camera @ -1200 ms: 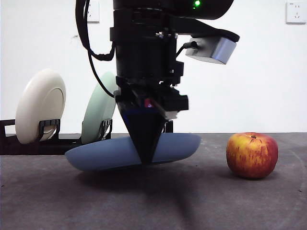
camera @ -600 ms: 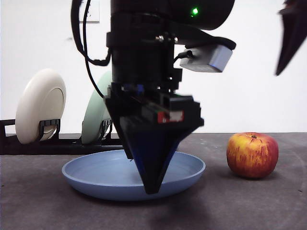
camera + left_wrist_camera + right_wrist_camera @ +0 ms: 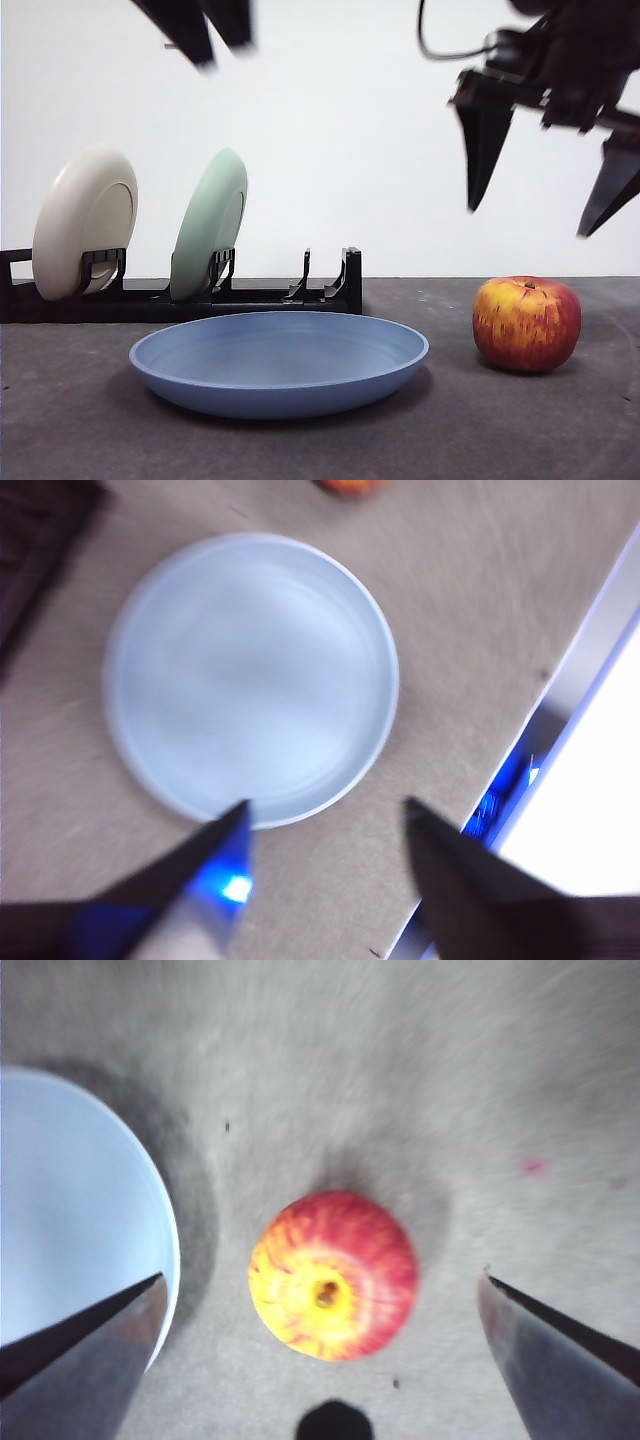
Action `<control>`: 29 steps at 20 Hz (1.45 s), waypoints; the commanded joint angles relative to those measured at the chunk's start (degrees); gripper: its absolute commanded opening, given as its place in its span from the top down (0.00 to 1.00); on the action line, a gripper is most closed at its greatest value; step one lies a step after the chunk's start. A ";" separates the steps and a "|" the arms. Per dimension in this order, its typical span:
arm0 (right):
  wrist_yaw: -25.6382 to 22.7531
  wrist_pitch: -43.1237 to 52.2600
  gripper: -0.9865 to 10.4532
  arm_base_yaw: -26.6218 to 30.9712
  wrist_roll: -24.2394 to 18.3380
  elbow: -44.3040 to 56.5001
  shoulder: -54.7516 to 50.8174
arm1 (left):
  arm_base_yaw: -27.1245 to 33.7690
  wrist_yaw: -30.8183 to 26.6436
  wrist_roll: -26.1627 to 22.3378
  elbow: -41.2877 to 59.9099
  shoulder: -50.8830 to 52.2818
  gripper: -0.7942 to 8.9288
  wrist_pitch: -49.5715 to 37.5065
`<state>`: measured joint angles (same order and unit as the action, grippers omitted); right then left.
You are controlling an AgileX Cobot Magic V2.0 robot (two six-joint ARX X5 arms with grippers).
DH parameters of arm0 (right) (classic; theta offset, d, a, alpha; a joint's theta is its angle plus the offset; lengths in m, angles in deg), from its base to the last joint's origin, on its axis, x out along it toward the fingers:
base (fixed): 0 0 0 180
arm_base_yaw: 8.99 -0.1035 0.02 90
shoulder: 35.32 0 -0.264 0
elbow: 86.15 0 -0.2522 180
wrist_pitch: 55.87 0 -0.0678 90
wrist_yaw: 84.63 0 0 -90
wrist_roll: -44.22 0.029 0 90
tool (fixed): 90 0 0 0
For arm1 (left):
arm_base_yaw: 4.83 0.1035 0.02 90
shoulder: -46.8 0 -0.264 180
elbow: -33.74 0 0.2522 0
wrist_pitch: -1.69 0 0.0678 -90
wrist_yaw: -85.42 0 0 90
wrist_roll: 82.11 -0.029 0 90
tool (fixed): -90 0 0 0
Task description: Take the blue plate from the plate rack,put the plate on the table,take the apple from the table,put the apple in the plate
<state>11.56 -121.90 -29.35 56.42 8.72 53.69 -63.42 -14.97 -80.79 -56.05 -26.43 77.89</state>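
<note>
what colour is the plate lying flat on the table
Light blue, matte and plain; the front view shows it best.

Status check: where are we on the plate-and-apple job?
Done: the blue plate is out of the plate rack and lies flat on the table, empty. The left pincer is open, high above the plate. In hand: the right pincer hangs open over the apple, not touching it. Left: grip the apple, carry it across and set it in the plate.
</note>
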 commanded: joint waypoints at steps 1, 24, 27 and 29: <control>0.44 0.07 0.35 -0.87 0.81 -0.57 3.69 | 1.49 -0.39 3.89 0.42 5.70 0.93 0.55; 0.39 -1.36 0.83 -2.58 3.26 -0.57 15.17 | 8.92 -16.26 11.43 0.42 22.25 0.93 12.94; 0.42 -2.69 0.83 -2.95 3.26 -1.18 14.12 | 8.92 -14.60 11.56 0.44 22.64 0.93 12.96; 0.44 -4.09 0.85 -3.41 3.26 -2.67 12.33 | 8.92 -13.66 11.56 0.52 22.64 0.93 12.96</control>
<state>11.80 -126.49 -32.59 59.24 6.86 66.94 -54.70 -28.78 -69.93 -56.05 -3.96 90.89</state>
